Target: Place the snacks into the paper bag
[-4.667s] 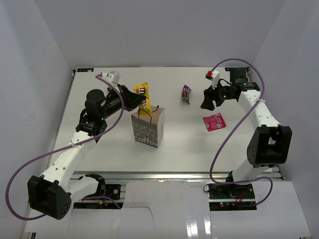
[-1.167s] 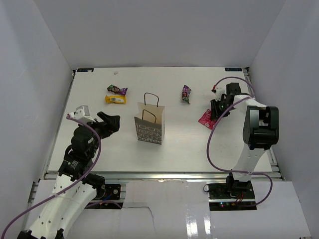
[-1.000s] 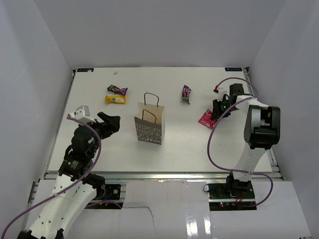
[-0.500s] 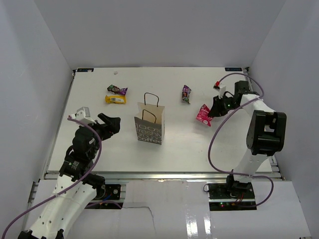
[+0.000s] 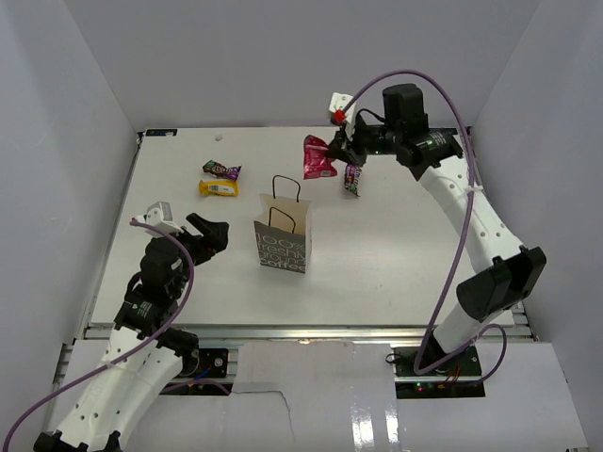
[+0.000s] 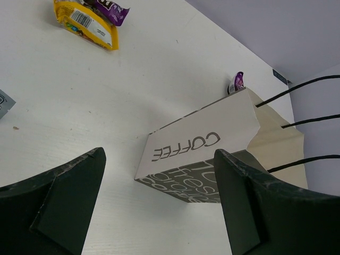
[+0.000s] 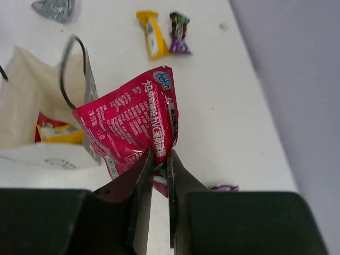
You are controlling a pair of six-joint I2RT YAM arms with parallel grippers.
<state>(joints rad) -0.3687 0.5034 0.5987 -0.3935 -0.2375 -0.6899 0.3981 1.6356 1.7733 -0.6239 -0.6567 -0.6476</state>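
Note:
The grey-white paper bag point(image 5: 283, 237) stands upright mid-table, its mouth open. My right gripper point(image 5: 337, 151) is shut on a red snack point(image 5: 318, 157), held in the air behind and a little right of the bag. The right wrist view shows the red snack point(image 7: 133, 125) pinched by one corner in that gripper point(image 7: 159, 159), and a yellow packet point(image 7: 59, 136) and a red one point(image 7: 49, 121) lying inside the bag point(image 7: 26, 79). A purple snack point(image 5: 352, 179) lies on the table under the right arm. My left gripper point(image 5: 209, 235) stands open left of the bag point(image 6: 212, 143), holding nothing.
A yellow bar point(image 5: 219, 188) and a dark purple packet point(image 5: 221, 169) lie together at the back left; the left wrist view shows the yellow bar point(image 6: 87, 24) and purple packet point(image 6: 109, 8) as well. Grey walls enclose the white table point(image 5: 396, 264) on three sides.
My right gripper closed on the red snack at the right side, lifted it and carried it left and back, to behind the bag. The left arm has moved left and down, and its gripper has opened.

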